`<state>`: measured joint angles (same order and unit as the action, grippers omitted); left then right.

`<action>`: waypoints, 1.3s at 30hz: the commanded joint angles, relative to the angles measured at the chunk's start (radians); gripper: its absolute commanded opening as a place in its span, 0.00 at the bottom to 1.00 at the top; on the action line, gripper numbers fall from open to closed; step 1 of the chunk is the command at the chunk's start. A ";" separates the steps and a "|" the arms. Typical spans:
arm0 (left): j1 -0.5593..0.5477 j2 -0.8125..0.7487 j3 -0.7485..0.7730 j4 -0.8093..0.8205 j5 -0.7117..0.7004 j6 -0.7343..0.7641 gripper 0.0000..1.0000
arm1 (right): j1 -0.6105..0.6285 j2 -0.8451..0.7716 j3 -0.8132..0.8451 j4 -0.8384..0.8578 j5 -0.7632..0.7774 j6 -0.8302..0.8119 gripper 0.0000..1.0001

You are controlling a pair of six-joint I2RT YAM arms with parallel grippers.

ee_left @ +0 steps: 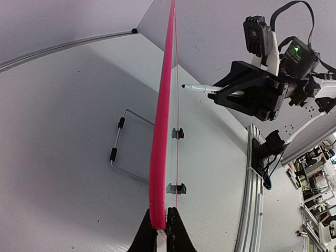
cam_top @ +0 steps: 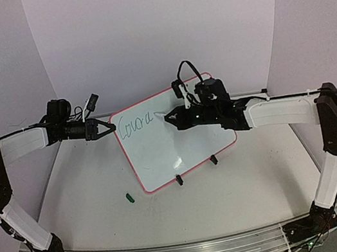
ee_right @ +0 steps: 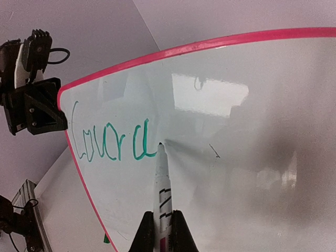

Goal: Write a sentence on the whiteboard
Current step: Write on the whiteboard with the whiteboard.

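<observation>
Whiteboard: You see a small rectangular white board (cam_top: 179, 147) with rounded corners and a thin red-pink frame. It is propped up at the middle of the pale surface (cam_top: 246, 197), with two black clip feet (cam_top: 179, 179) on its 6 o'clock edge.
Writing: Thin green cursive letters (cam_top: 137, 124) reading "Coura" sit near the board's 10 o'clock corner.
Left end effector: Your left end effector (cam_top: 112, 128) is pinched narrow on the board's frame at its 9 o'clock edge.
Right end effector: Your right end effector (cam_top: 168, 118) reaches in from 3 o'clock, clamped on a white-barrelled marker pen (ee_right: 163, 189).
Pen tip: It hovers just off the board at 3 o'clock of the final "a".
Loose item: A small green cap-like piece (cam_top: 129, 198) lies on the surface near the board's 7 o'clock corner, apart from it.
</observation>
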<state>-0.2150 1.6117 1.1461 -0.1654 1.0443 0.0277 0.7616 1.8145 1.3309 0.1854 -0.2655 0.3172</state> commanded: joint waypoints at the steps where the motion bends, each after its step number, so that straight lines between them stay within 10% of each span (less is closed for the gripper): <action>1: -0.034 -0.011 0.018 -0.033 -0.024 0.080 0.00 | -0.004 -0.056 -0.007 0.038 0.008 -0.001 0.00; 39: -0.042 -0.006 0.024 -0.052 -0.035 0.097 0.00 | -0.039 0.052 0.043 0.046 -0.094 0.011 0.00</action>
<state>-0.2223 1.6108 1.1574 -0.1818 1.0418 0.0374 0.7269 1.8500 1.3743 0.2087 -0.3392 0.3374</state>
